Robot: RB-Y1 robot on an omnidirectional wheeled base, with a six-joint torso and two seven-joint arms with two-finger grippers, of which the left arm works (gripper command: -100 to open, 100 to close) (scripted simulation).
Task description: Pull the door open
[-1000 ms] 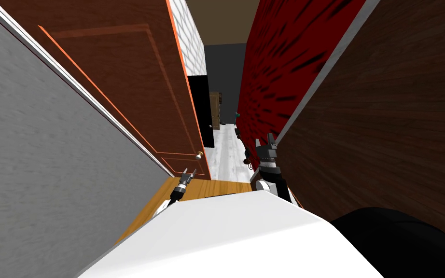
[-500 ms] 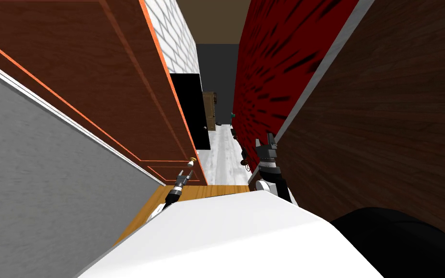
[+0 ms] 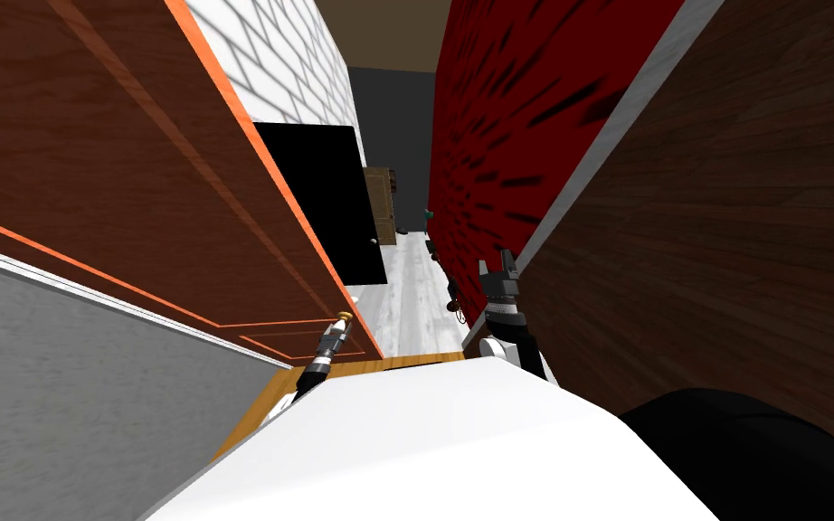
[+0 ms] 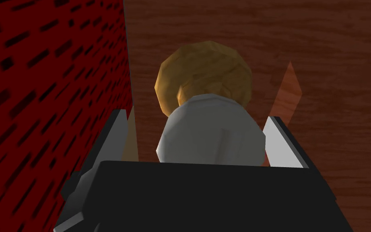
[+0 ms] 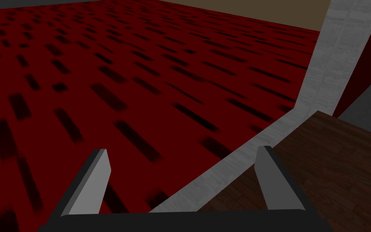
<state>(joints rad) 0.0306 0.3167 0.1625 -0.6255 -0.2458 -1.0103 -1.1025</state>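
When the head view is read, the round gold-and-grey door knob point(image 3: 344, 317) is found beside the orange edge point(image 3: 261, 181) of the brown wooden door point(image 3: 117, 154), the left gripper point(image 3: 336, 331) at it — little swing room is left before the dark red patterned wall point(image 3: 515, 108). Left wrist view: the fingers point(image 4: 279, 141) are spread astride the knob, unclenched; a pull now would likely slip off. Right wrist view: the right gripper point(image 5: 182, 151) is held released near that wall, where scraping is risked.

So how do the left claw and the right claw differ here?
The left claw straddles the knob; the right claw has nothing between its fingers. The left claw is at the brown door; the right claw faces the red wall. Both stand open.
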